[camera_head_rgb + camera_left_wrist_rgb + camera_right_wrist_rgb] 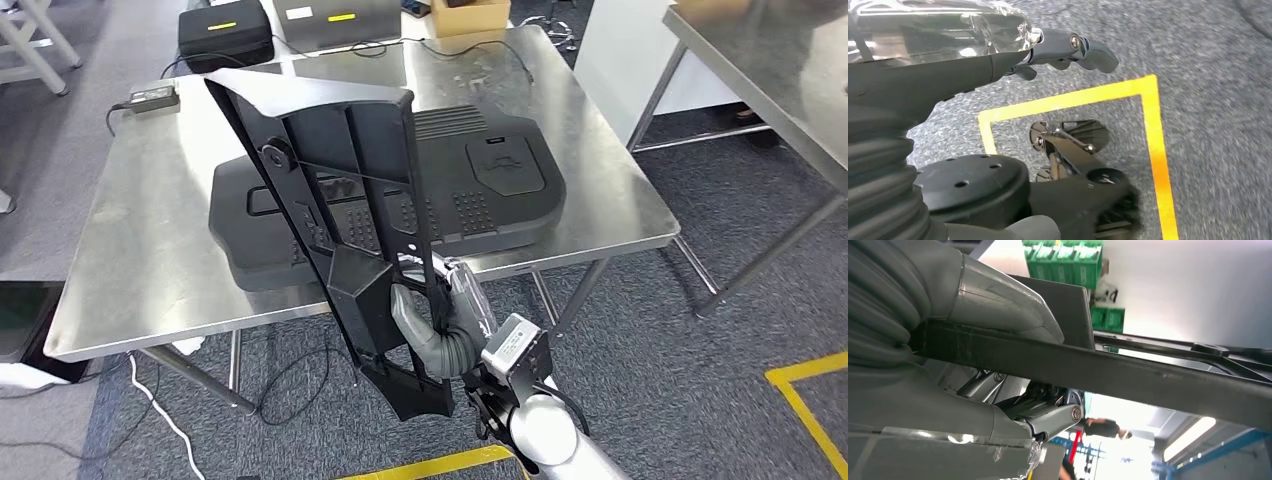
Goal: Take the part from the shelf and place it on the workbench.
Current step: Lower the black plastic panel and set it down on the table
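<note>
A long black plastic frame part (pixel 340 200) stands tilted over the front edge of the steel workbench (pixel 150 230). Its upper end leans toward the back left and its lower end hangs below the table edge. My right hand (pixel 440 325) grips the part near its lower end, with the thumb on the near face. In the right wrist view the thumb (pixel 998 300) presses on the part's dark bar (pixel 1148 375). My left hand (pixel 948 65) hangs above the grey carpet, holding nothing, with its dark fingers (pixel 1083 47) stretched out.
A large flat black moulded panel (pixel 500 180) lies across the middle of the workbench, behind the held part. A black case (pixel 225 35), a power adapter (pixel 153 97) and a cardboard box (pixel 468 14) are at the back. A second steel table (pixel 780 80) stands at the right. Yellow tape (pixel 810 400) marks the floor.
</note>
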